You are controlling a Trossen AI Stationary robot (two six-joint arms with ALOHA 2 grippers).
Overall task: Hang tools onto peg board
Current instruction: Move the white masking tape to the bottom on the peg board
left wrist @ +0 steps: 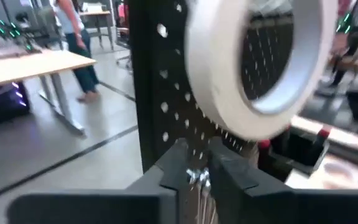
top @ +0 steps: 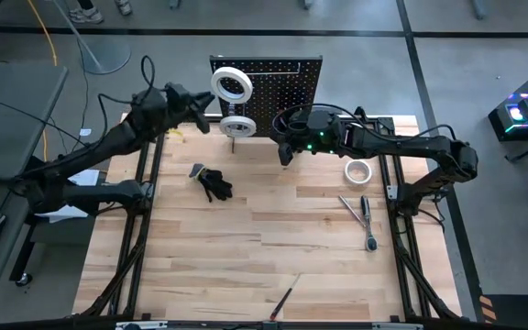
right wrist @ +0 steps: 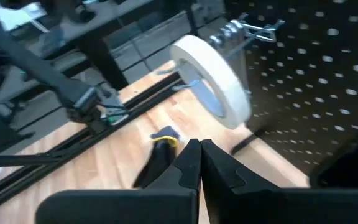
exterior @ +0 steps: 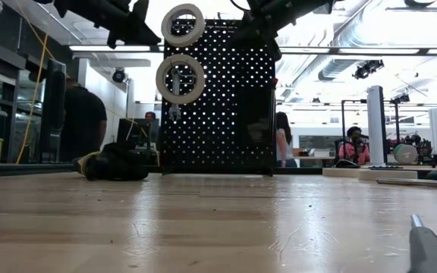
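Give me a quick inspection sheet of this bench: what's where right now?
Surface: wooden table, mostly bare.
Job's things: two white tape rolls hang on the peg board; a third roll and silver wrenches lie on the table.
Clutter: black gloves.
Grippers: left gripper beside the upper roll, fingers slightly apart; right gripper shut, empty, before the board.
Cables: yellow cable on the floor.
Surroundings: people and desks behind.

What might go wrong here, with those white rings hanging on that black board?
The left gripper sits right beside the upper tape roll on the peg board; pulling away carelessly might knock it off its hook. The right gripper hovers near the lower tape roll and could bump it.
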